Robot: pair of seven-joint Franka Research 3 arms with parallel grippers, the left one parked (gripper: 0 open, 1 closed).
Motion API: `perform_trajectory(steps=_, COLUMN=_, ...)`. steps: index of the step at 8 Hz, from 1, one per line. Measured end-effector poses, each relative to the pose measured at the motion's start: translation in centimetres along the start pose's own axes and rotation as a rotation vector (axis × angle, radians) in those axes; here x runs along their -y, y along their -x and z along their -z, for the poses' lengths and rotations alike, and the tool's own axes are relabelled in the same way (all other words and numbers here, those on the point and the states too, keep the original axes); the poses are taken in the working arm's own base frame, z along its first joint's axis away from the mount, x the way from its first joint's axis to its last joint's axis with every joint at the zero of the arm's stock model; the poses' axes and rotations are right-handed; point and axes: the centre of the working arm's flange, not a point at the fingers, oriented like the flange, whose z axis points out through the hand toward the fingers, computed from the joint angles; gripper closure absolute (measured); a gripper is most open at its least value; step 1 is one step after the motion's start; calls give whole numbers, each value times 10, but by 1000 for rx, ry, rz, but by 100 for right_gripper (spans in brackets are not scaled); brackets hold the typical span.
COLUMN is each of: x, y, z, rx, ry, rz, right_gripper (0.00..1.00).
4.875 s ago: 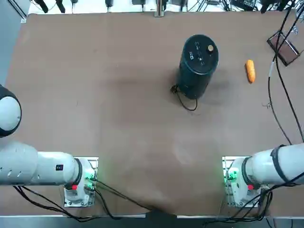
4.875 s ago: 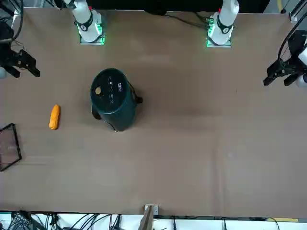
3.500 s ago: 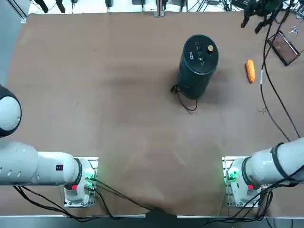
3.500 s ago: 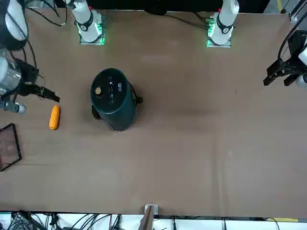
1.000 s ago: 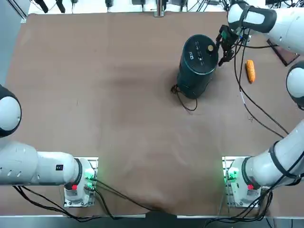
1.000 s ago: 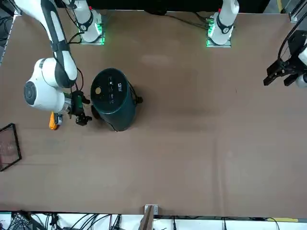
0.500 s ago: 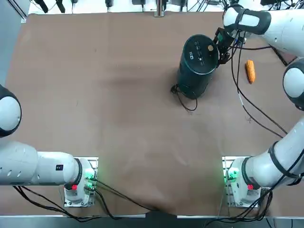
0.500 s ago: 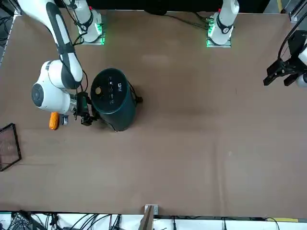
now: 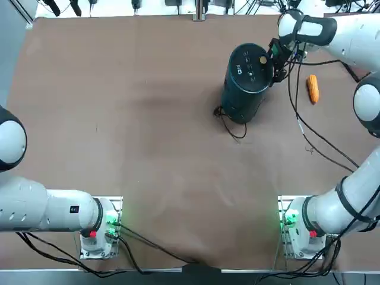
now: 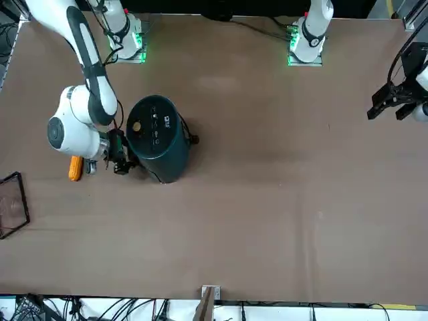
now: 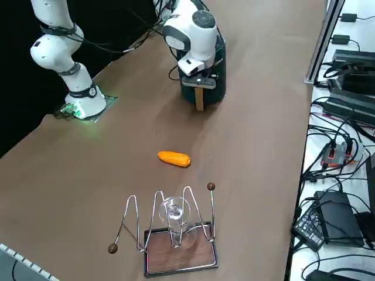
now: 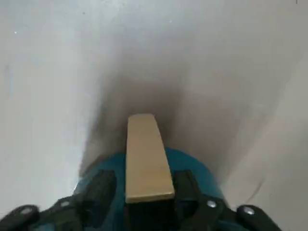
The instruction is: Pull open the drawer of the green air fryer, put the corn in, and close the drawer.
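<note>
The right end effector is closing around the wooden handle of the green air fryer on the table to pull its drawer; the corn lies beside it.

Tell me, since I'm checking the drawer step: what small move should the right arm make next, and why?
Probably pull the handle straight out from the fryer, once the grip is sure. The right pincer is at that tan handle on the fryer's side, the drawer looks shut, and the corn lies on the table, untouched.
</note>
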Motion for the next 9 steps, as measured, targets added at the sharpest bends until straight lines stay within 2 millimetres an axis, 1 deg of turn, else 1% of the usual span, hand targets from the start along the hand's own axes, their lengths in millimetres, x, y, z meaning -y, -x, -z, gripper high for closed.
perform_trajectory(steps=1, x=-1, y=-2, z=1, rx=1, ry=3, rz=-2, right_gripper=51)
perform_trajectory(steps=6, x=-2, y=-4, z=1, rx=4, ry=1, rz=-9, right_gripper=51)
perform_trajectory(steps=7, x=-2, y=-8, z=2, rx=5, ry=-1, rz=-16, right_gripper=51)
perform_trajectory(steps=9, x=-4, y=-26, z=7, rx=7, ry=-9, rz=-38, right_gripper=51)
